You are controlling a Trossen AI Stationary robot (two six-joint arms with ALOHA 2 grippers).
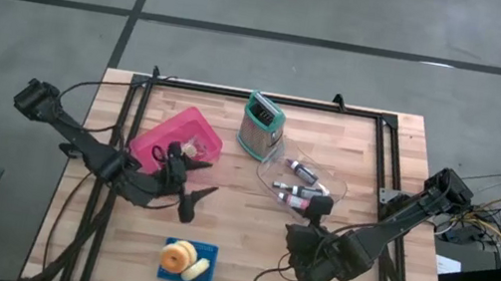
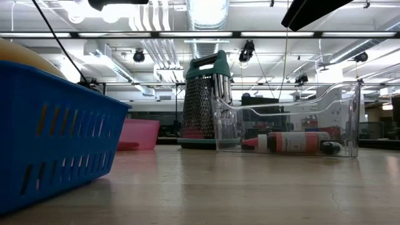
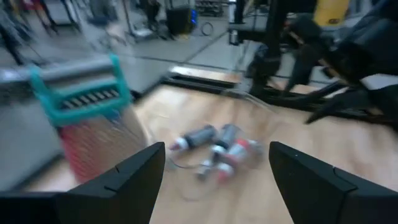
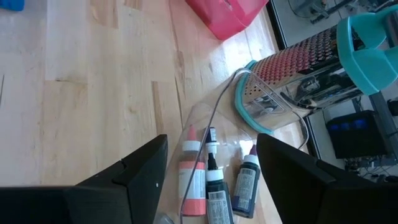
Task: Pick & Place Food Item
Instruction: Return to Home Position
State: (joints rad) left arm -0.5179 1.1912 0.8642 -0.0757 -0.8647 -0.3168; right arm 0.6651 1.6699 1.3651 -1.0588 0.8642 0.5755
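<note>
Left gripper [image 3: 216,146], right gripper [image 4: 211,138] both spread over wooden table [image 1: 242,260]; concrete floor [image 1: 351,15] around.

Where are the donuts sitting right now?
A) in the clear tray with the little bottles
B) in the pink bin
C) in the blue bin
C: seen from above, the donuts lie inside the blue bin.

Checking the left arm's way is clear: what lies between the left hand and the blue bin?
Nothing. In the high view, only bare tabletop separates the open left hand from the blue bin.
</note>
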